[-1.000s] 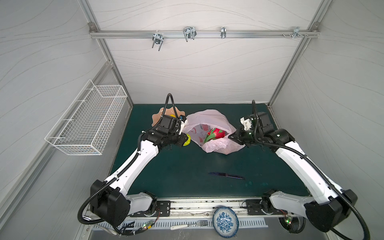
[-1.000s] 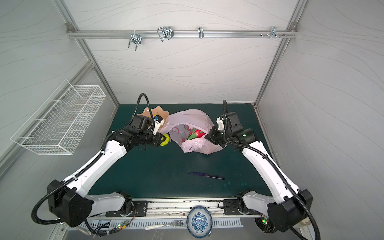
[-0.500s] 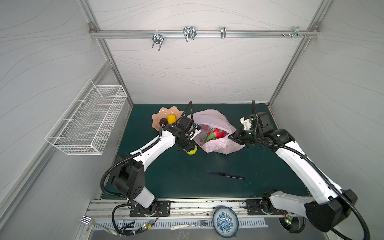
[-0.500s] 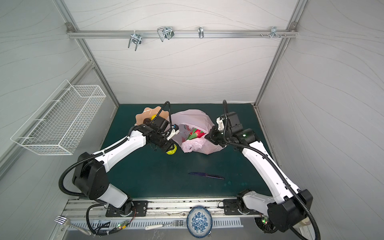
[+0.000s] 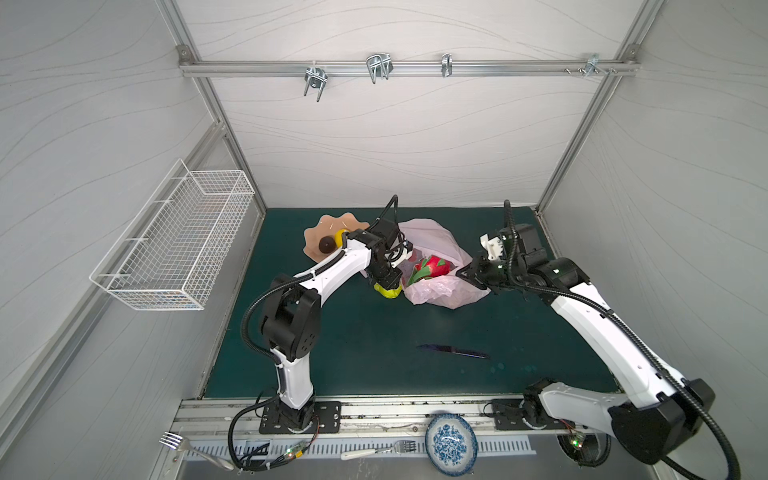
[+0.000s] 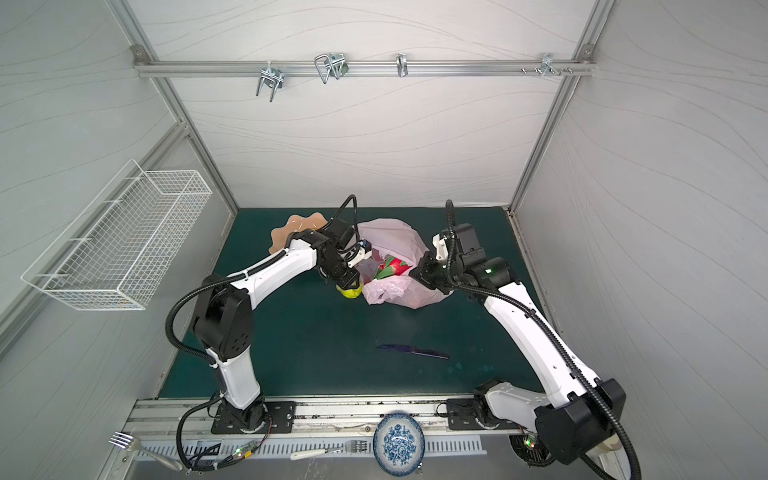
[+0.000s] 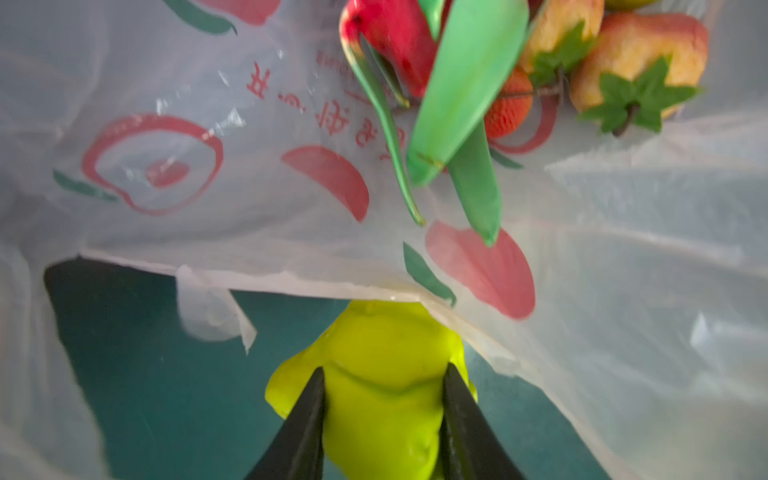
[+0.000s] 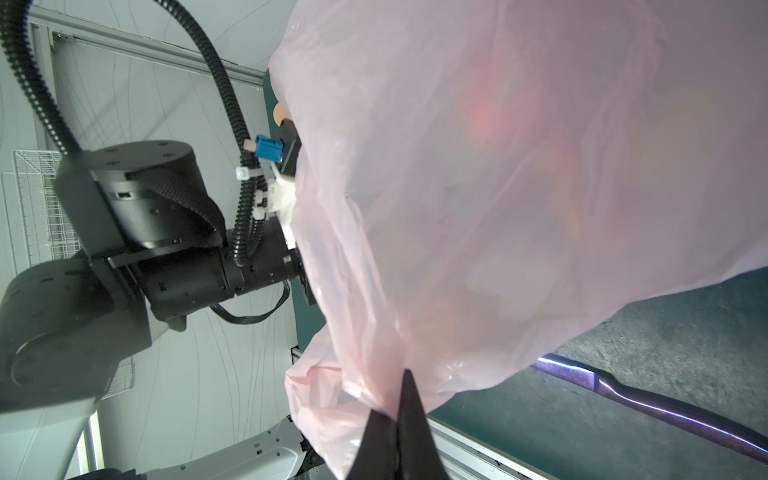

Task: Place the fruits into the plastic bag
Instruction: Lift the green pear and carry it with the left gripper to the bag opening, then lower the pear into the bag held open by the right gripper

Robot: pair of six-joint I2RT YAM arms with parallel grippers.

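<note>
We kept our left arm folded at the elbow and reaching forward, the left gripper (image 5: pixel 387 286) tipped downward, its jaws pressed against both sides of a yellow-green star fruit. Our right arm stretched inward, the right gripper (image 8: pixel 399 388) pinched flat on the plastic bag (image 8: pixel 498 174).

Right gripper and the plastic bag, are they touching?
Touching. The right wrist view shows the right gripper with its jaws pinched shut on a fold of the plastic bag.

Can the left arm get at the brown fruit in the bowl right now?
Probably not yet: the left gripper is shut on the yellow-green star fruit. The brown fruit lies uncovered in the bowl, close by.
</note>
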